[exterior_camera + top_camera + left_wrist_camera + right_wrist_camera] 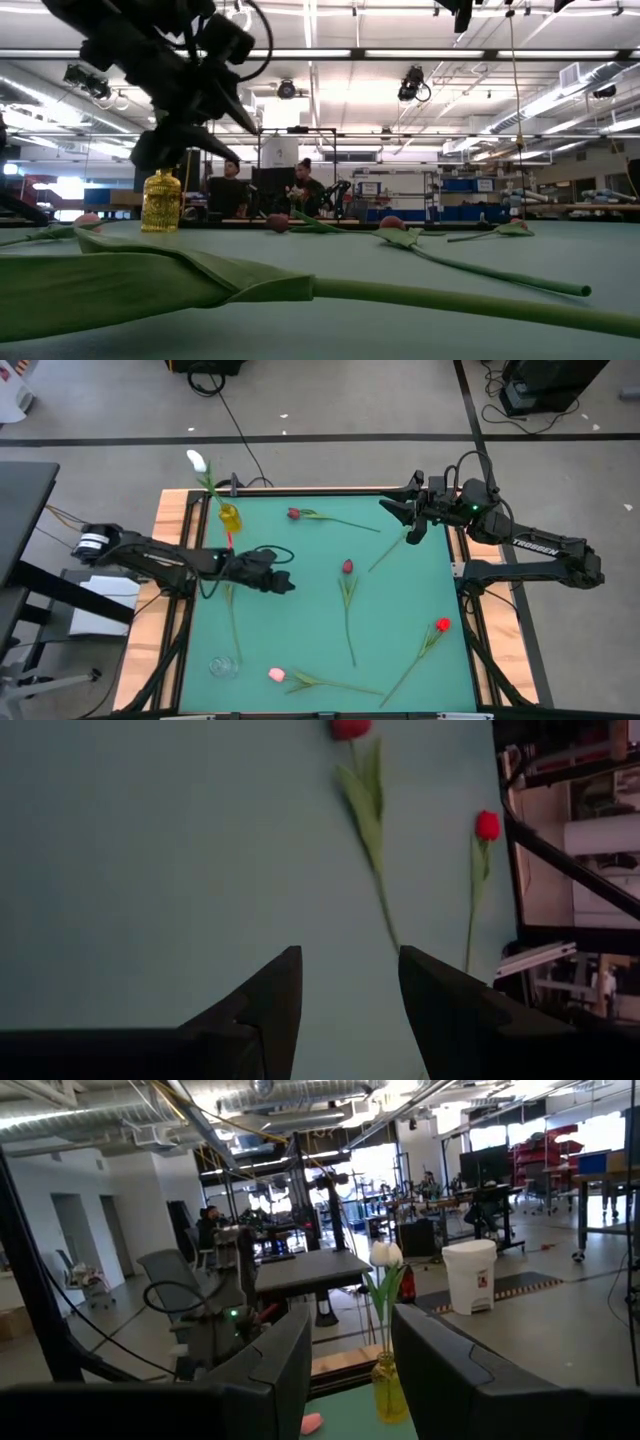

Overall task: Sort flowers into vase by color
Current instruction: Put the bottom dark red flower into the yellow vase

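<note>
- Left pincer [285, 583] hovers over the green counter [400, 590] on its left half, fingers parted with nothing between them; its wrist view shows bare green mat in the gap.
- Right pincer [400, 512] waits high at the counter's far right corner, fingers apart and holding nothing.
- Yellow vase [230, 517] stands at the far left corner and holds a white tulip [196, 460] upright; the same vase and flower appear between the right pincer's fingers in the right wrist view [388, 1385].
- Clear glass vase [224, 665] stands near the front left corner; I cannot tell whether anything is in it.
- Dark maroon tulip [294, 514] lies at the far side, its stem running toward the right.
- Second maroon tulip [347, 567] lies mid-counter, stem pointing toward the front edge.
- Bright red tulip [442, 625] lies at the right front, stem slanting toward the front edge.
- Pink tulip [277, 675] lies along the front edge, just right of the glass vase.
- Bare green stem [386, 553] lies below the right pincer; its head is not visible.
- People [228, 185] sit in the room behind the counter.
</note>
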You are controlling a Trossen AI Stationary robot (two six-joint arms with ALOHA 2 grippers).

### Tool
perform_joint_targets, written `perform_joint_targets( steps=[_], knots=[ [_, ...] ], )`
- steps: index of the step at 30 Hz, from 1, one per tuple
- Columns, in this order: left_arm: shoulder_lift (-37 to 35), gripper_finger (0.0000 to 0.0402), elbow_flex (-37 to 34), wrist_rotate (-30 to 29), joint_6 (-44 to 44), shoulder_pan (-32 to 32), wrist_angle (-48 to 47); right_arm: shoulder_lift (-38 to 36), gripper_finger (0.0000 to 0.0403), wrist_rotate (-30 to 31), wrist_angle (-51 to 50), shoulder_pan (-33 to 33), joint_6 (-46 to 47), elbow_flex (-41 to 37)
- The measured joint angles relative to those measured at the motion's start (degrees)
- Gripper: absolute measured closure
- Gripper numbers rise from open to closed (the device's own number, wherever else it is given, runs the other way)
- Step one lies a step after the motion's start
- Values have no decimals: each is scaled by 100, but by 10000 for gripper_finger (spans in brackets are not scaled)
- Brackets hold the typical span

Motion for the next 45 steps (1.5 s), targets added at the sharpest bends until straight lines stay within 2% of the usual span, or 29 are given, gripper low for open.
perform_joint_targets(
  steps=[12, 18, 22, 30, 38, 45],
  knots=[
    [1206, 230, 1213, -5, 170, -92, -168, 0, 254, 0, 1, 0, 0, 0],
    [1392, 230, 1762, -15, -415, -215, -1611, 0, 254, 0, 29, 0, 68, 0],
    [1435, 230, 1855, -163, -974, -436, -1881, 0, 254, -2, 76, 0, 823, 0],
    [1756, 230, 1864, -987, -1998, -669, -1348, -4, 254, -2, 267, 9, 1663, 2],
    [2636, 230, 1900, -992, -1644, -451, 342, 0, 254, -2, 258, 11, 1797, 4],
    [3424, 230, 3154, -853, -522, -246, -56, 0, 254, -50, 254, 15, 1802, 4]
  ],
)
